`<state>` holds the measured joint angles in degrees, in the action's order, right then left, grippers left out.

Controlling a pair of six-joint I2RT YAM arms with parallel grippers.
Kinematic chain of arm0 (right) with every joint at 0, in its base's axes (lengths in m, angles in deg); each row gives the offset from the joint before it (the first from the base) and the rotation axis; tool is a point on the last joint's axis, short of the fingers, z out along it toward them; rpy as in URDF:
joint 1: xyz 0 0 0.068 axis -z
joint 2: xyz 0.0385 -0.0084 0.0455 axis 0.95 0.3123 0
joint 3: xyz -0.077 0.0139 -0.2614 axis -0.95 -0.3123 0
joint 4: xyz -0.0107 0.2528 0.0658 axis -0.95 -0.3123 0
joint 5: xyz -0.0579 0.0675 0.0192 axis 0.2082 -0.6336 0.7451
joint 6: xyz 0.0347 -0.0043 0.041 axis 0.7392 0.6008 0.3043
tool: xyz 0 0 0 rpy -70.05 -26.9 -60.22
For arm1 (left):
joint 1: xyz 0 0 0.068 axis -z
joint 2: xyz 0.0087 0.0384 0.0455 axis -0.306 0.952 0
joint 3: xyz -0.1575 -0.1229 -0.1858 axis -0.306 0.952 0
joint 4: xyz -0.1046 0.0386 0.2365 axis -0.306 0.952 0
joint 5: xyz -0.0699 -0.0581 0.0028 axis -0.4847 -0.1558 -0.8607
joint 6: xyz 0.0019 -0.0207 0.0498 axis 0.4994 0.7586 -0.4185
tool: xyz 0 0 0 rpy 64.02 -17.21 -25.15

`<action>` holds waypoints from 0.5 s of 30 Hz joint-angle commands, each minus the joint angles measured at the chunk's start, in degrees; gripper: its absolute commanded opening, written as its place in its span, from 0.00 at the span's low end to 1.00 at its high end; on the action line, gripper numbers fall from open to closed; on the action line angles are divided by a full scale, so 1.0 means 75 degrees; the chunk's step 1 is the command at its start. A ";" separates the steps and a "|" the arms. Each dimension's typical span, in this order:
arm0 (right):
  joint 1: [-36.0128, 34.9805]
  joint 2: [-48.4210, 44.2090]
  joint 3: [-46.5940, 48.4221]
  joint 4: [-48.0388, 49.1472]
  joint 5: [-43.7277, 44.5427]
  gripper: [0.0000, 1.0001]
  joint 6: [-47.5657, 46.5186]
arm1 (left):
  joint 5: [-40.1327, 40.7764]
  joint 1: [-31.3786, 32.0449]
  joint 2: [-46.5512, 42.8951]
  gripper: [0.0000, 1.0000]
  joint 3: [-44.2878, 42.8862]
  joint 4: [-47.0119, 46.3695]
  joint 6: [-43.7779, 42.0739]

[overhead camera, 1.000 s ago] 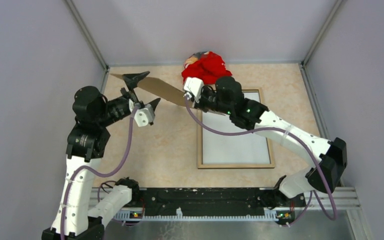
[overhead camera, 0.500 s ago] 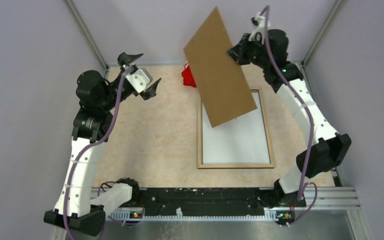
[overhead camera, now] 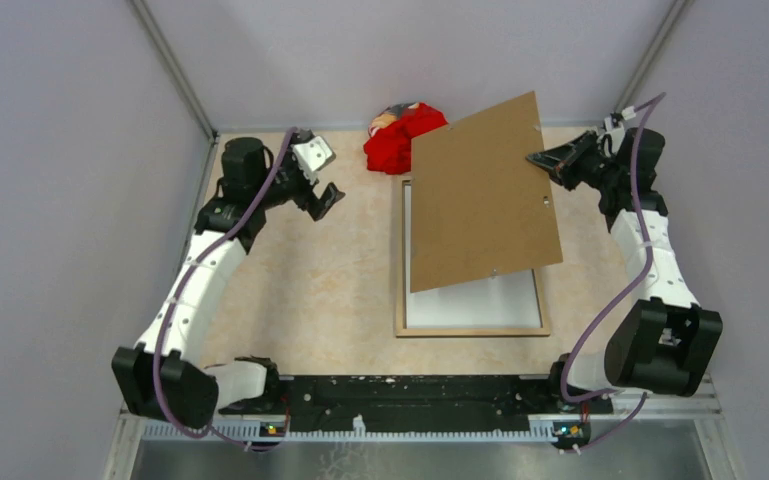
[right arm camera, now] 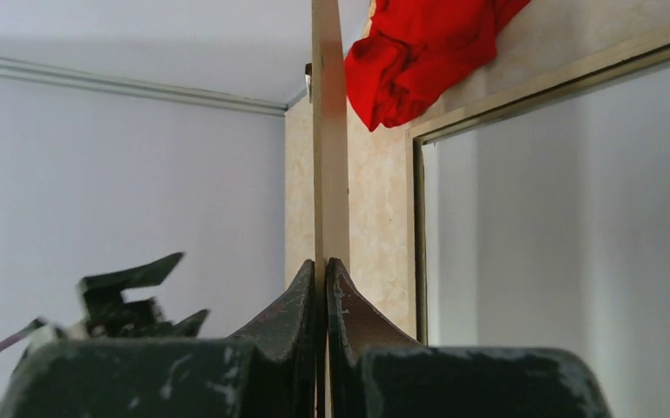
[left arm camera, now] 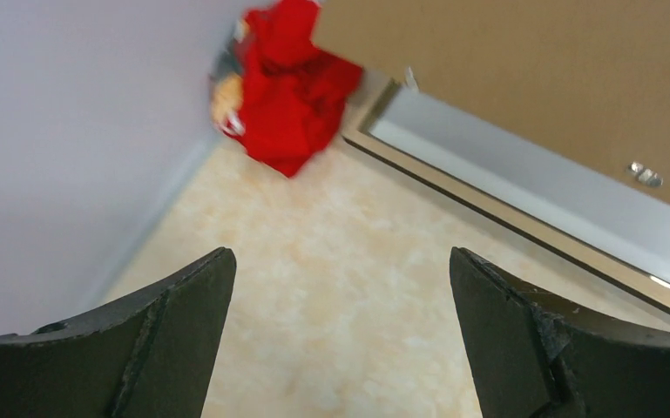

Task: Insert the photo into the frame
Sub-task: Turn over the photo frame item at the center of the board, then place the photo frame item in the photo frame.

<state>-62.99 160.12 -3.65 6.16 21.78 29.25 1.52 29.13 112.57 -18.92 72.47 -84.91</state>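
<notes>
The frame (overhead camera: 470, 330) lies back-up on the table, its pale wood rails around a white sheet (overhead camera: 470, 300). The photo's printed side is not in view; I cannot tell whether the white sheet is the photo. My right gripper (overhead camera: 540, 160) is shut on the right edge of the brown hardboard backing sheet (overhead camera: 480, 195) and holds it tilted above the frame's far half. The right wrist view shows the sheet edge-on (right arm camera: 329, 131) between my shut gripper (right arm camera: 324, 261). My left gripper (overhead camera: 322, 175) is open and empty at the back left, also in its wrist view (left arm camera: 341, 254).
A crumpled red cloth (overhead camera: 405, 135) lies at the back wall beside the frame's far left corner, also in the left wrist view (left arm camera: 292, 78). Grey walls close the table on three sides. Bare beige tabletop (overhead camera: 300, 290) lies left of the frame.
My right gripper has swung the backing sheet from high at the back to the right, and it now lies flatter over the frame. My left gripper moved lower.
</notes>
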 commanded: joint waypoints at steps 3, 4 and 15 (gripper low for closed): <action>0.0779 -0.1197 -0.0741 0.1030 -0.1700 0.00 0.0384 | -0.0967 0.0267 0.1125 0.99 0.0811 -0.0455 0.0766; 0.0809 -0.1267 -0.1055 0.1176 -0.1760 0.00 0.0490 | -0.0929 0.0397 0.1329 0.99 0.0836 -0.0556 0.0880; 0.0814 -0.1490 -0.2797 0.1499 -0.1698 0.00 0.0053 | -0.0569 0.0836 0.3045 0.97 0.0767 -0.1274 0.1396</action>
<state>-57.02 150.13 -23.47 13.37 10.72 29.40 -2.70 35.55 134.34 -12.65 68.04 -76.40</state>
